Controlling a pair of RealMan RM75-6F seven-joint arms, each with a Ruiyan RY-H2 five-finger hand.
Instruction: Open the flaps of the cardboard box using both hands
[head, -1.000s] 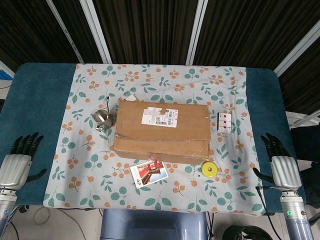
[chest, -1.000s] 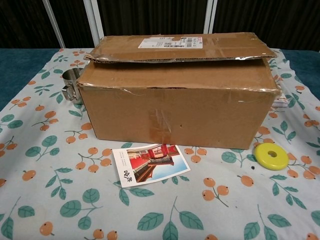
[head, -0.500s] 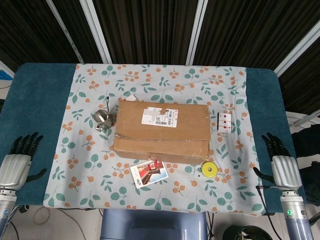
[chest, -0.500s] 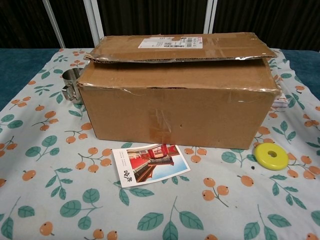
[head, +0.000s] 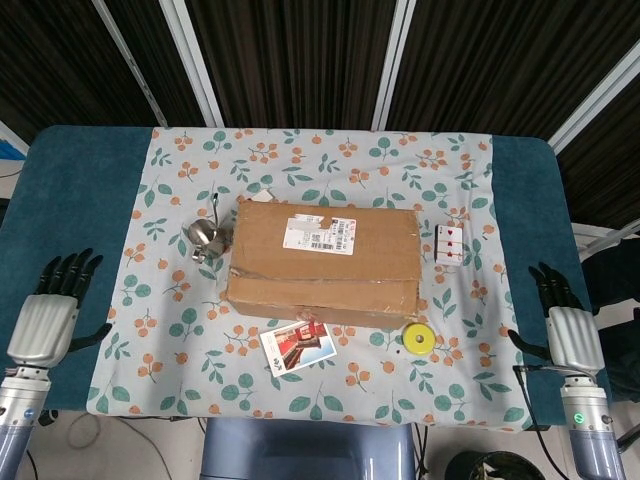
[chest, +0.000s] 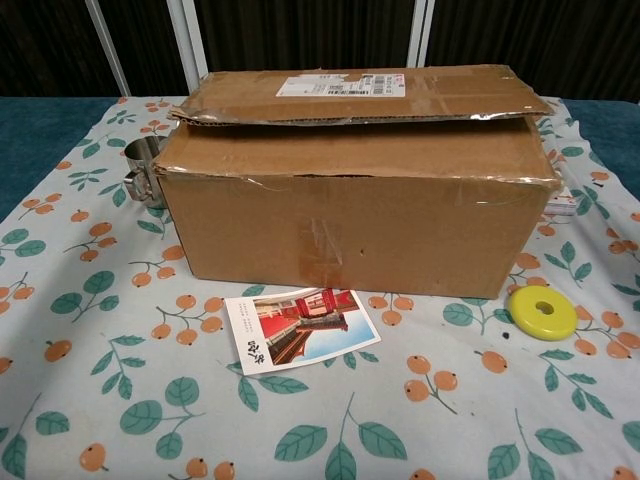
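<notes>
Dark slatted panels back a teal bench (head: 80, 190) covered by a floral cloth (head: 170, 330). Left hand (head: 45, 325): fingers (head: 70, 268) extended and slightly apart, holding nothing, over the bench's left edge, well apart from all objects. Right hand (head: 570, 335): fingers (head: 552, 280) likewise extended, spread and empty, over the right edge.

Cardboard box (head: 322, 262) sits at the centre of the cloth, between the two hands and touched by neither. Top flaps lie folded down; the rear flap, carrying a white shipping label (head: 318, 235), overlaps the front one and stands slightly raised along its edge in the chest view (chest: 350, 95).

Metal cup (head: 206, 238) stands just beside the box's left end. Playing cards (head: 449, 244) lie near its right end. Postcard (head: 297, 347) lies on the cloth just in front of the box; yellow disc (head: 418, 339) lies near the front right corner.
</notes>
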